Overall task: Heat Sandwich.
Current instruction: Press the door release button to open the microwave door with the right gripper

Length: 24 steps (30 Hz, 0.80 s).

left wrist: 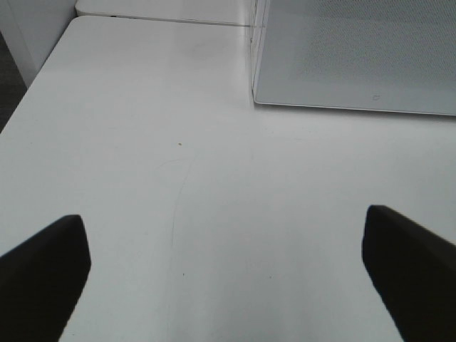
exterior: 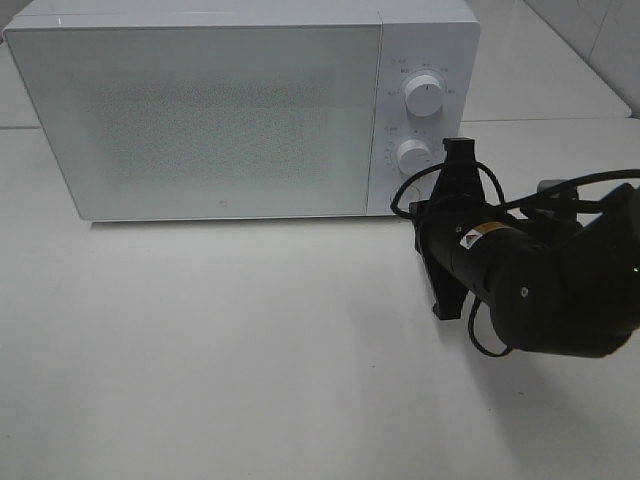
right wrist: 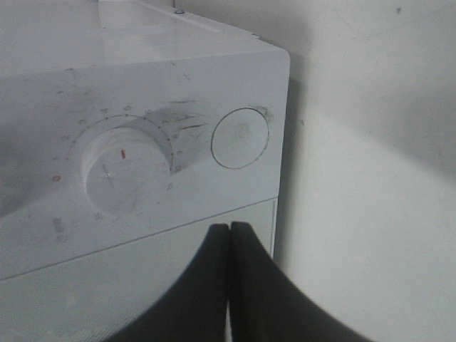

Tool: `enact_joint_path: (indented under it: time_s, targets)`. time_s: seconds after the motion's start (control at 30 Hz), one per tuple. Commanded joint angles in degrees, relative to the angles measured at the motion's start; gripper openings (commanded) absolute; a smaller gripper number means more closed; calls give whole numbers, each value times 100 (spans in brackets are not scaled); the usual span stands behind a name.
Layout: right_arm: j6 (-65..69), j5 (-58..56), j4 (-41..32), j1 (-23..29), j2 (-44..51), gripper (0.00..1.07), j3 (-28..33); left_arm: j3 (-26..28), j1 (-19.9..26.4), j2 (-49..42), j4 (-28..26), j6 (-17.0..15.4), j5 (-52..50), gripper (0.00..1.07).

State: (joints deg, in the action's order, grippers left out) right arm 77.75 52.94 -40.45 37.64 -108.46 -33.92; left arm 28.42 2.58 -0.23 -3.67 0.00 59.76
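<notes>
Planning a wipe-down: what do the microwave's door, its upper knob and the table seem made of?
Microwave door: probably glass, glossy, dotted mesh showing through.
Upper knob: likely matte white plastic, with a molded pointer line.
Table: smooth white, maybe laminate, with a soft sheen.

Shut microwave (exterior: 200,110) walls rear; table (exterior: 200,350) in front passable.

White matte tabletop (exterior: 200,350), evenly lit, soft shadows. Rear tabletop (left wrist: 164,7) abutting, thin seam between. Pale tiled wall (exterior: 600,40) at far right corner. Dark floor (left wrist: 4,100) past tabletop edge.
</notes>
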Motion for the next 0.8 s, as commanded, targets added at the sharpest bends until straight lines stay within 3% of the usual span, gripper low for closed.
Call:
enact_joint_path:
  time_s: [0.03,0.4,0.8]
  targets:
    - [34,-155,315,-206,-229,0,-321,-17,6,-115,-23,0,-69,98]
    - [57,-413,498,-670,-1014,0,-1146,-17,6,-115,-23,0,-69,98]
    - [86,-418,544,-791,-1283,0,-1558,-17,6,-115,-23,0,-69,98]
